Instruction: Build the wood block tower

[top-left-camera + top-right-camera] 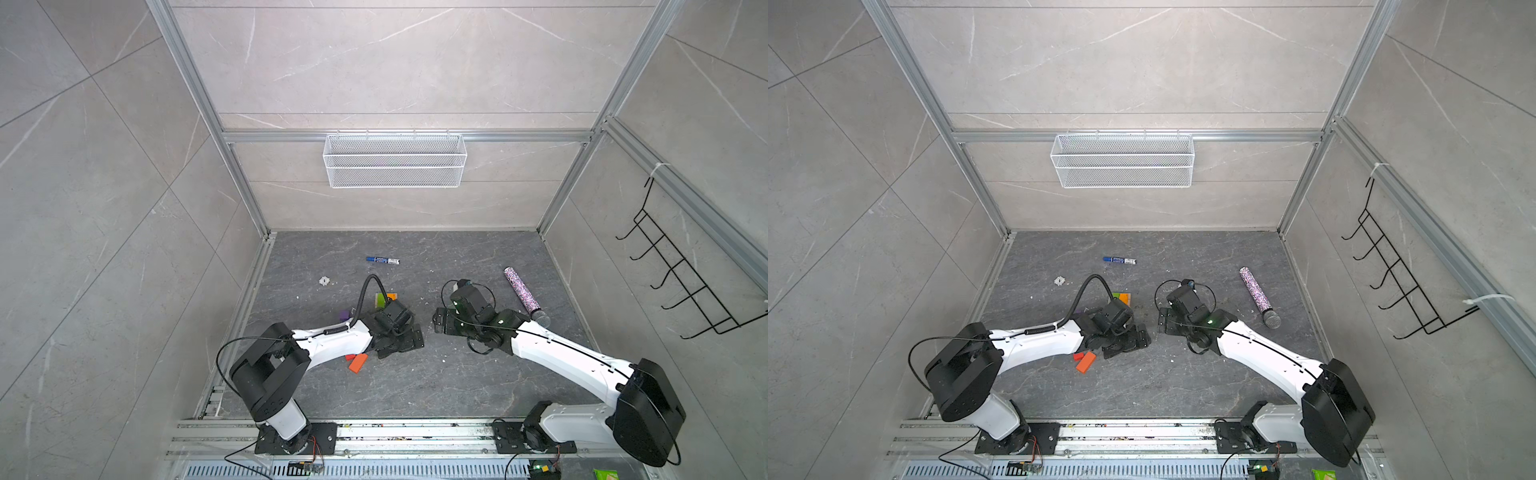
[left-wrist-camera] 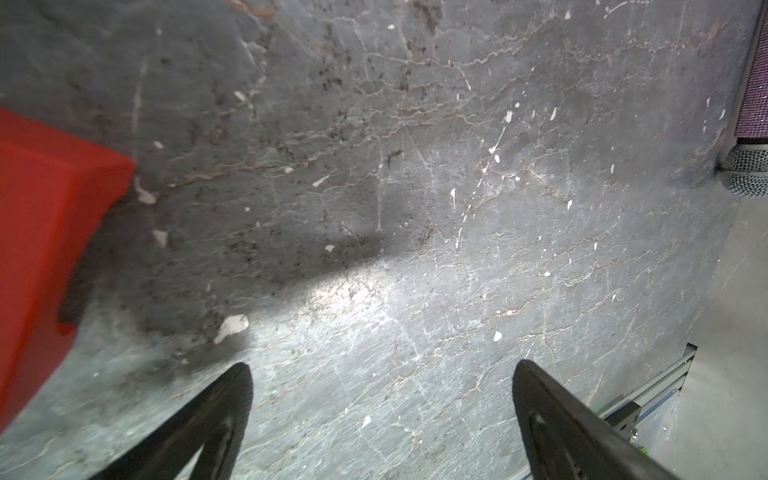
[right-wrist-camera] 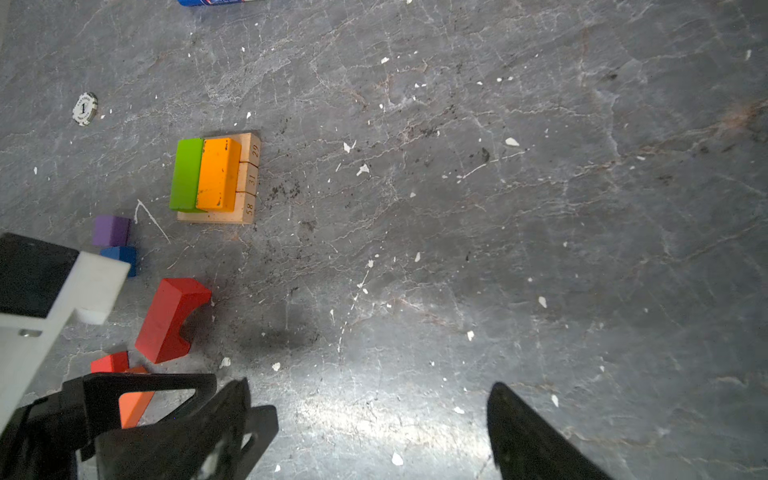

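The dark stone counter [image 1: 436,257] carried everything, with the left arm [image 1: 332,343] and right arm [image 1: 561,357] both reaching in toward its middle. A white wire basket [image 1: 395,162] hung on the back wall and a black hook rack [image 1: 681,282] on the side wall. A glittery microphone [image 1: 523,293] lay just beyond the right arm's wrist.

The left gripper [image 2: 382,372] had its jaws wide apart over bare counter, holding nothing. The right gripper [image 3: 372,388] faced it across a gap, jaws likewise apart and empty.

The tower [image 3: 216,178] was only begun and stood near the middle of the counter, just beyond the left gripper. It had three tan blocks [image 3: 249,208] side by side as its base. A green block [image 3: 187,174] and an orange block [image 3: 218,174] lay touching each other on top of them.

The other wood blocks were scattered around the left arm's wrist. A red arch block [image 3: 166,320] lay on its side close to the left gripper. An orange oblong [image 1: 358,363] lay flat beside the left arm's forearm, with a small red cube [image 3: 110,362] at its end.

A blue marker [image 1: 382,260] lay well behind the tower. A purple cube [image 3: 111,230] and a blue cube [image 3: 122,255] sat next to each other, near the tower but apart from it. A small white chip [image 3: 84,109] rested farther back.
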`<control>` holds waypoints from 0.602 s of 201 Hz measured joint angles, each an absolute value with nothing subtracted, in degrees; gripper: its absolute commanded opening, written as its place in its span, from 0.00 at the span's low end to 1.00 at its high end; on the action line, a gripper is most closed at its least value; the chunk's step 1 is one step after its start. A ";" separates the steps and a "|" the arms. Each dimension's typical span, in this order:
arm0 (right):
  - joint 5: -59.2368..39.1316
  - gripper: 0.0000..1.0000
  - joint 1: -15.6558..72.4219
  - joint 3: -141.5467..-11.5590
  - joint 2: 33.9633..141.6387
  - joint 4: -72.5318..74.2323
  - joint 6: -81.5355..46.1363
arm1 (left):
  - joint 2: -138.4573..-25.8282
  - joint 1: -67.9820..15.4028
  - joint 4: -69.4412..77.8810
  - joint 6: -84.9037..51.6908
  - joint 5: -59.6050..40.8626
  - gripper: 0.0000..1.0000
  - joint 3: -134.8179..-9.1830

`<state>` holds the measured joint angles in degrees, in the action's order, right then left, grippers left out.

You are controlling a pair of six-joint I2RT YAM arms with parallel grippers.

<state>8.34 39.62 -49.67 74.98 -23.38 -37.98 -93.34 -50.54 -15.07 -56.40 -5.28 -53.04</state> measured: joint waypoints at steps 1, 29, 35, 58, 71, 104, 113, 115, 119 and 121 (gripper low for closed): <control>8.34 0.88 39.62 -49.67 74.98 -23.38 -37.98 | -93.36 -50.54 -15.09 -56.40 -5.21 1.00 -53.04; 8.34 0.88 39.59 -49.58 74.87 -23.38 -37.98 | -94.21 -50.54 -16.25 -56.40 -3.51 1.00 -53.47; 8.34 0.88 39.53 -49.56 74.87 -23.38 -37.98 | -94.48 -50.52 -16.56 -56.38 -3.11 1.00 -53.58; 8.34 0.88 39.51 -49.25 74.85 -23.38 -37.98 | -95.24 -50.48 -17.96 -56.31 -1.76 1.00 -53.84; 8.34 0.88 39.44 -49.15 74.85 -23.38 -37.98 | -95.33 -50.22 -18.41 -56.16 -1.39 1.00 -53.84; 8.16 0.88 39.44 -49.06 74.85 -23.38 -37.98 | -95.33 -48.84 -18.48 -55.94 -0.71 1.00 -53.82; 8.14 0.88 39.44 -49.06 74.85 -23.35 -38.00 | -95.33 -48.23 -18.46 -55.92 -0.60 1.00 -53.76; 8.14 0.88 39.42 -49.06 74.85 -23.35 -37.98 | -95.33 -48.05 -18.46 -55.90 -0.56 1.00 -53.76; 8.14 0.88 39.40 -49.06 74.85 -23.35 -37.98 | -95.33 -47.75 -18.41 -55.88 -0.58 1.00 -53.74; 8.14 0.88 39.40 -49.06 74.85 -23.35 -37.98 | -95.33 -47.57 -18.41 -55.86 -0.56 1.00 -53.71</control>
